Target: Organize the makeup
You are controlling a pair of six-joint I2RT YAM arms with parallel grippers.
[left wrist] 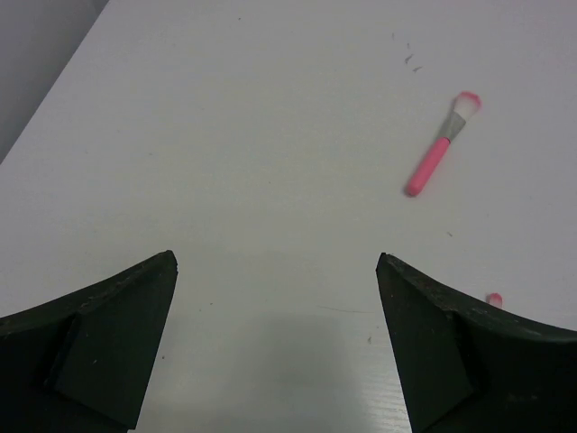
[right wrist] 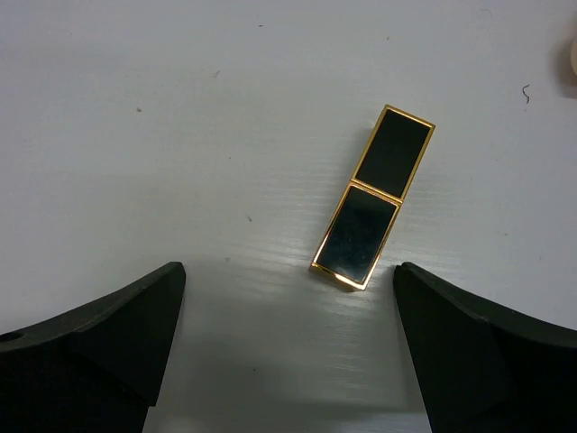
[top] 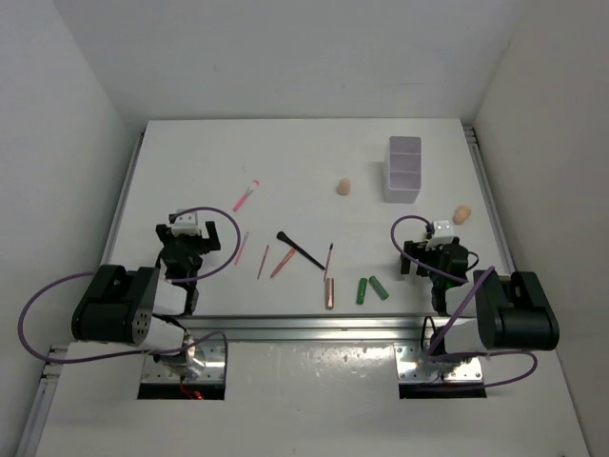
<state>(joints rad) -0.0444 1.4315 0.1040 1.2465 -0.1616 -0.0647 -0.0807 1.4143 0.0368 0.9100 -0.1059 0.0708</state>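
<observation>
**A:** Step in hand?

**B:** Seems to be the very first pick, with the makeup scattered loose over the matte white table (top: 190,152), well apart from the white translucent plastic compartment box (top: 403,168) at upper right of the top view.

**A:** And the jaws?

**B:** Spread wide at the left jaws, gripping nothing, over bare table, with a slim pink-handled brush (left wrist: 442,147) off at upper right of the left wrist view. Equally wide at the right jaws, also empty, poised over a glossy black rectangular lipstick case with gold edging (right wrist: 374,197), lying flat and slanted, right of centre in the right wrist view.

**A:** Next move?

**B:** Probably lowering the right jaws, twisting to match that slant, pinching squarely across the narrow sides. Hard, slick faces, likely prone to slipping. Then over to the box.

**A:** Afterwards?

**B:** Perhaps the two green tubes (top: 363,290) and the rose-gold metal tube (top: 330,292) at lower centre: round, apt to roll. Lastly the two beige egg-shaped sponges (top: 344,186): soft-looking, probably forgiving.
</observation>
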